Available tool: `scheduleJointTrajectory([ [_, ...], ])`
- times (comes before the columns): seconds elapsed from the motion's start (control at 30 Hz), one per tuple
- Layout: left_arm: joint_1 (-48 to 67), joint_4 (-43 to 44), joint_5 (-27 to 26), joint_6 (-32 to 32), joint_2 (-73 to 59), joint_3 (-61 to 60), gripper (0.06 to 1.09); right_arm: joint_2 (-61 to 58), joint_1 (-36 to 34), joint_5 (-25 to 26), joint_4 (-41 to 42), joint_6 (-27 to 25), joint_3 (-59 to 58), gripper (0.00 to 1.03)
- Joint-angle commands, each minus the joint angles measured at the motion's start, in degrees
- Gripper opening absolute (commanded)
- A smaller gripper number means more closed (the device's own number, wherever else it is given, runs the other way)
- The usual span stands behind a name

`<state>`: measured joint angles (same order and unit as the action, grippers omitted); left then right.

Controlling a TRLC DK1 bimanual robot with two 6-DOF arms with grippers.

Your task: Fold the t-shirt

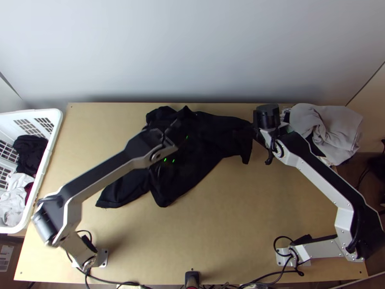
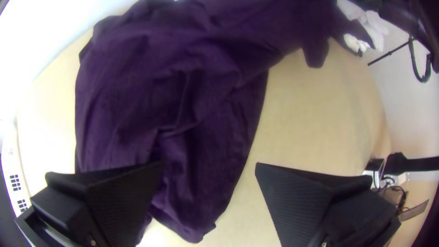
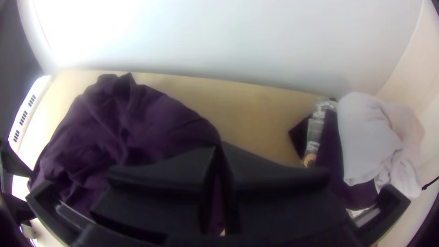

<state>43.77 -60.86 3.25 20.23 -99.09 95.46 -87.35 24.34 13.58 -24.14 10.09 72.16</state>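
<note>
The black fabric t-shirt point(image 1: 192, 171) lies on the light wooden table point(image 1: 231, 231), crumpled and unevenly spread, with folds across its body. It occupies the middle and left of the work surface in the top view and reaches up close to the table's far edge. One narrow portion extends toward the lower left; the opposite end rises to the right arm. The left hand point(image 1: 178, 135), a unit with two wide flat black fingers, is positioned above the shirt. In the left wrist view, the fingers of the left hand point(image 2: 209, 165) are set wide, with a clear gap between the tips; the cloth lies below them. The right hand point(image 1: 255, 132), of the same type, is located at the shirt's right end. In the right wrist view, the fingertips of the right hand point(image 3: 218, 148) are brought together on a gathered part of the cloth. A soft pale grey cloth point(image 1: 327, 130) is heaped at the table's far right corner, partly on top of a dark cloth point(image 3: 336, 174). A white slatted plastic basket point(image 1: 58, 118) containing black and white garments stands at the table's left edge.
</note>
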Motion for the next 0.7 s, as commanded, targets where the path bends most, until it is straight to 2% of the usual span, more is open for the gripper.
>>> scheduleJointTrajectory([
  [0.0, 5.36, -1.63, 4.05, 2.80, 7.33, -13.02, 1.03, 3.24, 1.41, -0.49, -1.79, 1.51, -1.67, 0.03],
  [0.3, 9.41, 6.19, 13.10, 3.68, 10.23, -25.15, 1.03, 7.72, 2.12, -0.49, -4.86, 1.34, -3.78, 0.03],
  [0.67, 11.25, 14.10, 14.24, 2.89, 8.21, -33.06, 1.03, 9.04, 1.94, -0.40, -8.20, 1.43, -3.08, 0.03],
])
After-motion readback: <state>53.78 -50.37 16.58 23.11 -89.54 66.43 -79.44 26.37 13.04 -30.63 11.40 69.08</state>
